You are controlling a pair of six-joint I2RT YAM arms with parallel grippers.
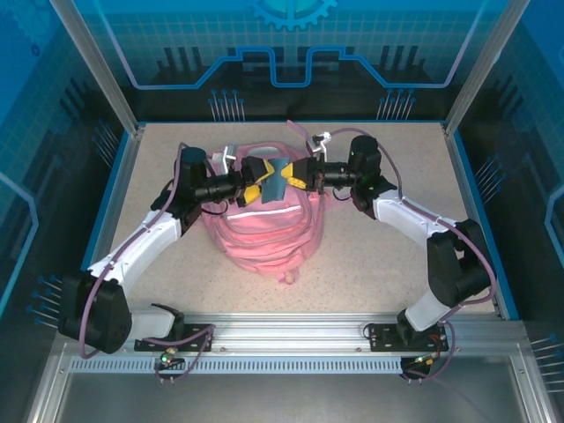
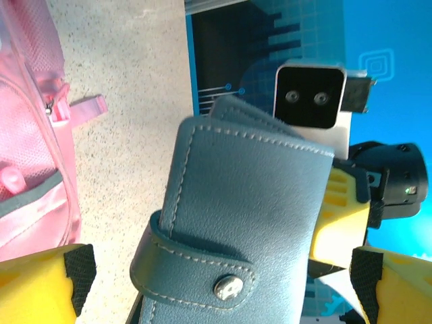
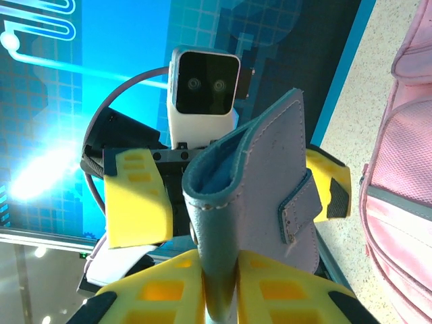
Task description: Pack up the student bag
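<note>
Backpack [image 1: 264, 238] of pink fabric lies slumped in the middle of the speckled table [image 1: 397, 256], its straps trailing toward the near edge and its top end toward the far side. Both arms reach in from either side and meet above that top end. Between them hangs a blue-grey wallet [image 1: 278, 176], lifted off the table and standing roughly on edge. The right gripper [image 1: 295, 174] has the wallet: in the right wrist view its two yellow fingers [image 3: 169, 293] press tight against both faces of the wallet [image 3: 250, 182] at one narrow edge, with no gap showing. The left gripper [image 1: 262, 179] faces it from the other side with its jaws spread wide. In the left wrist view the wallet [image 2: 236, 223] sits between the spread fingertips [image 2: 40, 283] with clear space on the left side, so this gripper straddles it without pinching. A flap with a metal snap [image 2: 228, 289] wraps around the wallet's lower corner and is fastened. The backpack's mesh side and a pale stripe show at the left edge of the left wrist view [image 2: 34, 148] and at the right edge of the right wrist view [image 3: 405, 169], below and beside the wallet, not touching it.
</note>
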